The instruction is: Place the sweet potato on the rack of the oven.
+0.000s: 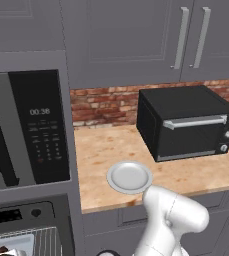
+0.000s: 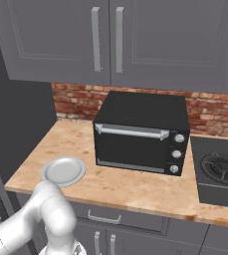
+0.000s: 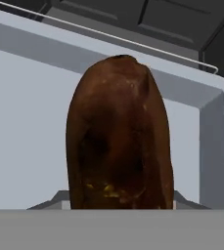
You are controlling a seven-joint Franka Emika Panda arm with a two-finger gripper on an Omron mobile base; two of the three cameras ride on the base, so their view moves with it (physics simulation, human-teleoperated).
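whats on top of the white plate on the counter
Nothing: the white plate sits bare on the counter. The sweet potato fills the hand view instead.

sweet potato [image 3: 119, 136]: dark brown, orange-tan flecks at 6 o'clock. Oven [image 1: 23, 220]: grey steel, dark control strip. Plate [image 1: 129, 177]: white. Toaster oven [image 2: 140, 132]: black, silver handle. Counter [image 2: 135, 187]: mottled tan. Backsplash [image 1: 106, 105]: red brick. Cabinets [image 2: 120, 37]: grey.
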